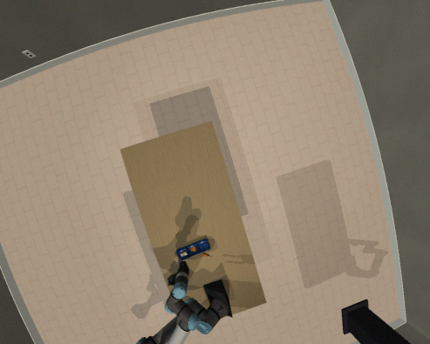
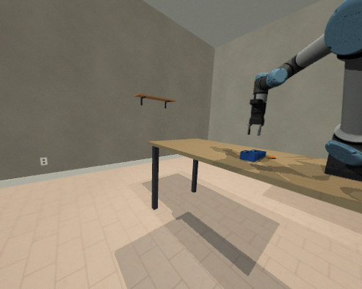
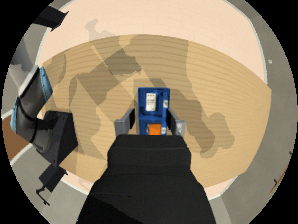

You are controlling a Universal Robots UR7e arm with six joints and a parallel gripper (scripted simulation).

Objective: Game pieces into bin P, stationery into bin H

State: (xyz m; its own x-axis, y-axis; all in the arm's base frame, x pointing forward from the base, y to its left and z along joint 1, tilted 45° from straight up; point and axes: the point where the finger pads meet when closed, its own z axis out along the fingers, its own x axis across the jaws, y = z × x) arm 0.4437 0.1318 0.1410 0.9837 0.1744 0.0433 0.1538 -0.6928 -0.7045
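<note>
A blue triple bin [image 1: 194,252] stands on the wooden table [image 1: 191,209] near the arm's base; the marks on it are too small to read. It also shows in the side view [image 2: 252,155] and in the wrist view [image 3: 154,110]. One compartment holds a white thing [image 3: 152,100], another an orange thing [image 3: 154,129]. A small orange thing [image 1: 207,254] lies on the table beside the bin, also seen in the side view [image 2: 271,157]. My gripper [image 2: 255,131] hangs open and empty well above the bin, fingers pointing down [image 3: 152,125].
The arm's dark base [image 1: 217,297] stands at the near end of the table. A dark box [image 1: 357,319] stands on the floor at the lower right. A small shelf [image 2: 155,98] hangs on the far wall.
</note>
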